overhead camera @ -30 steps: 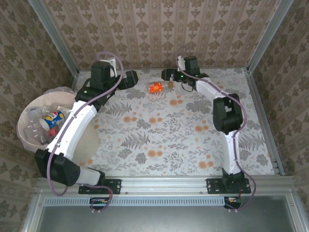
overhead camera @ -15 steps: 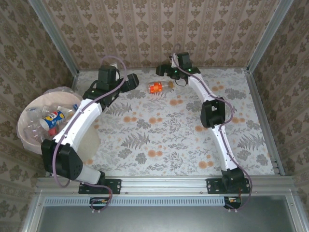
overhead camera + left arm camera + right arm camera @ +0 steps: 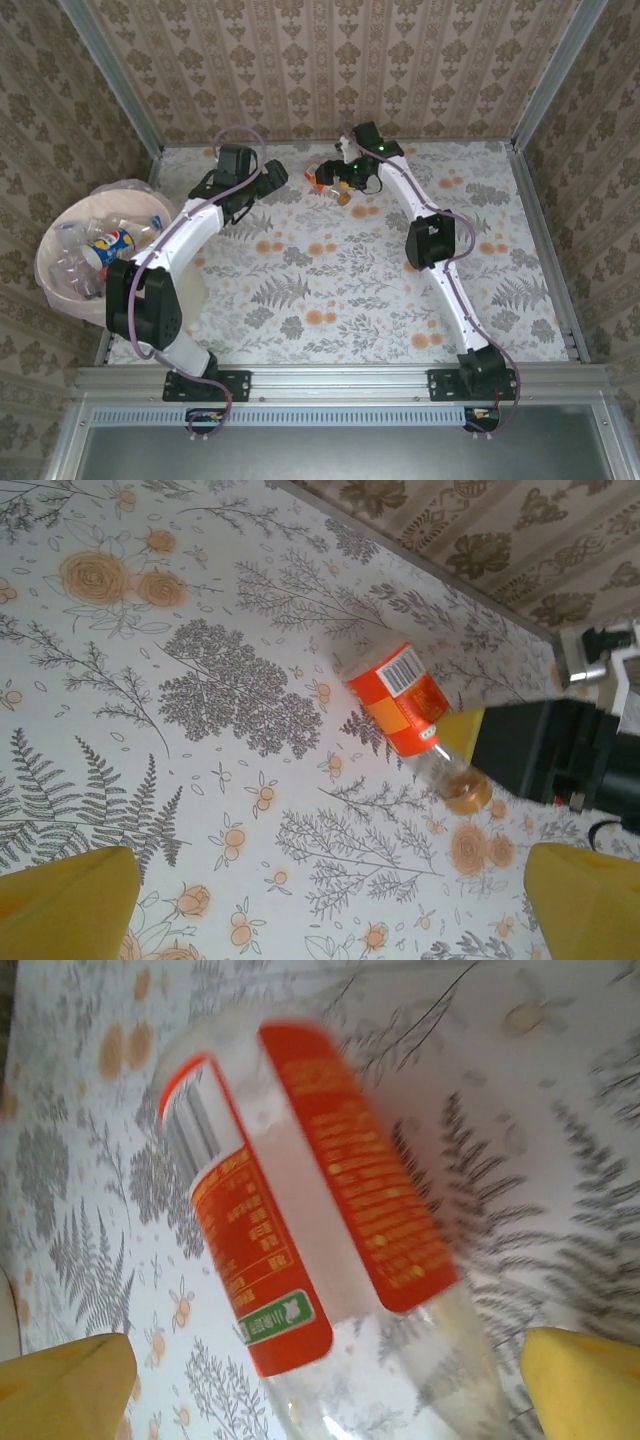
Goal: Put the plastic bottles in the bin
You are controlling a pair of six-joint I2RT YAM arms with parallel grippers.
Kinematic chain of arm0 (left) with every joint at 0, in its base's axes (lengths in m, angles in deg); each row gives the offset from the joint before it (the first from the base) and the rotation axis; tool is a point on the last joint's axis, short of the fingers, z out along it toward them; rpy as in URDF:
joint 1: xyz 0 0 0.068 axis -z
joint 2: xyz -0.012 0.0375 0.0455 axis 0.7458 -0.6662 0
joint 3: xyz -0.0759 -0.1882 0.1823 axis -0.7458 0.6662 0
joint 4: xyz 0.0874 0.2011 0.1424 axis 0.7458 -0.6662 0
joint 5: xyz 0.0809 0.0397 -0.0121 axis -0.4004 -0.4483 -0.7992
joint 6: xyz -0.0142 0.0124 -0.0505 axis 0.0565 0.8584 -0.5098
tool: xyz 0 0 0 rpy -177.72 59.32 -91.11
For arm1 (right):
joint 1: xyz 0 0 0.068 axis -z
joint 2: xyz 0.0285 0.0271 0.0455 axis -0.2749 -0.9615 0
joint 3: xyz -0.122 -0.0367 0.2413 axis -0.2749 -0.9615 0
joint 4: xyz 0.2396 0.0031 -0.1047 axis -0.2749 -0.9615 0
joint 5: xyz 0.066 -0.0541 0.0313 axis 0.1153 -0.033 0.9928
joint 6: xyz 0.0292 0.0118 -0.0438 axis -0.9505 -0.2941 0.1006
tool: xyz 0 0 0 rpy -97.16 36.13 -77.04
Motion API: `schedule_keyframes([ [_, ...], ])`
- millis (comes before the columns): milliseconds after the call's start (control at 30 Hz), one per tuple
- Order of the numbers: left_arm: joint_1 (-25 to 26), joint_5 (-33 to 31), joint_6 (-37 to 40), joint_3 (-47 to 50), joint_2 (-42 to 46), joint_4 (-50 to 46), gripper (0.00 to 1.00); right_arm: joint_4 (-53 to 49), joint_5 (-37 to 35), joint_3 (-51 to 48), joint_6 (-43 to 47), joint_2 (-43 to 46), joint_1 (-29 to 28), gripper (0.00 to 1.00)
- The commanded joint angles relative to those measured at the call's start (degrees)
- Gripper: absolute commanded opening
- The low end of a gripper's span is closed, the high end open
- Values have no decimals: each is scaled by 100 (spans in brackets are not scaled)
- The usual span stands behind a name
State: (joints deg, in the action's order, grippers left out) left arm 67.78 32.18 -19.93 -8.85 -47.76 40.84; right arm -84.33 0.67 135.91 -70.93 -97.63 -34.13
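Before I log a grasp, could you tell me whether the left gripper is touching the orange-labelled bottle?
Apart. The left wrist view shows bare tablecloth between the orange-labelled bottle and both fingertips of the left gripper.

Looking closely at an orange-labelled clear bottle (image 3: 300, 1230) lying slanted on the floral table cover (image 3: 560, 1120), appearing slightly blurred; showing yellow fingertips (image 3: 65, 1380) wide apart at both lower corners.
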Motion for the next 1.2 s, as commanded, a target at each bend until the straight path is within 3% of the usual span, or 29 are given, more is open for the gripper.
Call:
schedule_keyframes([
  [0,-204,47,-270,103,-257,217,100,-518,-289,191,532,125,-205,100],
  [100,-255,50,-222,47,-411,234,100,-728,-970,191,605,151,-397,99],
  [167,-259,50,-208,11,-507,216,100,-957,-1882,187,584,169,-575,95],
  [267,-259,52,-226,6,-620,227,100,-1267,-3058,182,552,159,-876,79],
  [367,-259,70,-238,-7,-699,208,100,-1431,-3727,178,479,85,-1068,63],
  [767,-254,197,-182,218,-478,279,100,-1706,-3737,186,506,405,-1119,32],
  [967,-224,291,-51,432,-199,350,100,-2221,-3656,140,1012,952,-1123,30],
  [1167,-224,460,-27,575,-124,561,100,-1022,-3413,-2631,1247,2976,-988,29],
])
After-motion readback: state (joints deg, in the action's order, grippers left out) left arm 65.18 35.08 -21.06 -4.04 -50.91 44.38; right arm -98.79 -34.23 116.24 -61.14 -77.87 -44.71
